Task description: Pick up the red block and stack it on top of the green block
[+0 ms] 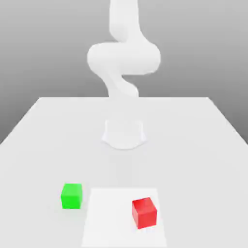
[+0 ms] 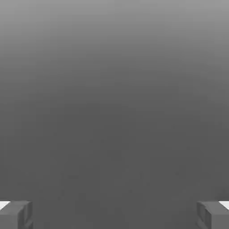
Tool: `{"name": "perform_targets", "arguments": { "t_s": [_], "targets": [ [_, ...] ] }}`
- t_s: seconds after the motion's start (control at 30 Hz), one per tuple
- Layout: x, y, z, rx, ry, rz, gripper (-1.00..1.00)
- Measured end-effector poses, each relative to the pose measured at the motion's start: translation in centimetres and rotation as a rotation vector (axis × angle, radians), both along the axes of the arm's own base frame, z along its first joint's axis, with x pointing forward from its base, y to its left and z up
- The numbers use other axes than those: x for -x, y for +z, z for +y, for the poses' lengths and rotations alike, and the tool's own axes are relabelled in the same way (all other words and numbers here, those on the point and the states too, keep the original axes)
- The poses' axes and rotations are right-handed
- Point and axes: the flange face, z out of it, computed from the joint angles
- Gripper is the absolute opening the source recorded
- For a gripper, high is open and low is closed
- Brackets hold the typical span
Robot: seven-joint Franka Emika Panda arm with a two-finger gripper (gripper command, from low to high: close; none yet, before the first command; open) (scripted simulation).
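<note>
The red block (image 1: 144, 212) lies on the white table (image 1: 43, 140) near its front edge, toward the exterior view's right. The green block (image 1: 71, 195) rests on the table to the red block's left, about two block widths away and slightly farther back. They do not touch. In the hand view my gripper (image 2: 114, 214) is open, its two grey fingertips (image 2: 15, 214) standing far apart with nothing between them and plain grey background beyond. The white arm (image 1: 123, 58) rises from its base (image 1: 124, 133) at the table's middle, well behind both blocks.
A slightly brighter white rectangular patch (image 1: 111, 223) marks the table's front, with the red block resting on its right part. The table's side edges run back toward the far corners.
</note>
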Motion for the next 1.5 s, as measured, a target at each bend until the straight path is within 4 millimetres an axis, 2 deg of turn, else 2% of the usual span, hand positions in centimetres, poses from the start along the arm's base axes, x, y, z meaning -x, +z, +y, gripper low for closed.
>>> {"name": "perform_targets", "arguments": {
  "t_s": [0.1, 0.23, 0.37, 0.5, 0.7, 0.83, 0.97, 1.07, 1.17, 1.2, 1.4, 1.5],
  "targets": [
    [-3.0, -4.6, 0.6, -0.077, -0.096, 0.077, 0.0],
    [-5.9, -10.8, 1.2, -0.165, -0.227, 0.173, 0.0],
    [-7.9, -17.2, 1.9, -0.241, -0.366, 0.267, 0.0],
    [-8.9, -23.7, 2.5, -0.305, -0.512, 0.357, 0.0],
    [-8.7, -33.4, 3.4, -0.379, -0.745, 0.484, 0.0],
    [-7.4, -39.6, 4.0, -0.412, -0.907, 0.562, 0.0],
    [-5.3, -45.3, 4.5, -0.432, -1.075, 0.633, 0.0],
    [-5.0, -48.9, 4.6, -0.436, -1.111, 0.647, 0.0],
    [-4.9, -52.3, 4.7, -0.436, -1.116, 0.648, 0.0],
    [-4.8, -52.9, 4.7, -0.436, -1.116, 0.648, -1.0],
    [-4.8, -53.2, 4.7, -0.437, -1.115, 0.646, -1.0],
    [-4.9, -51.1, 4.7, -0.438, -1.116, 0.646, -1.0]
  ]
}}
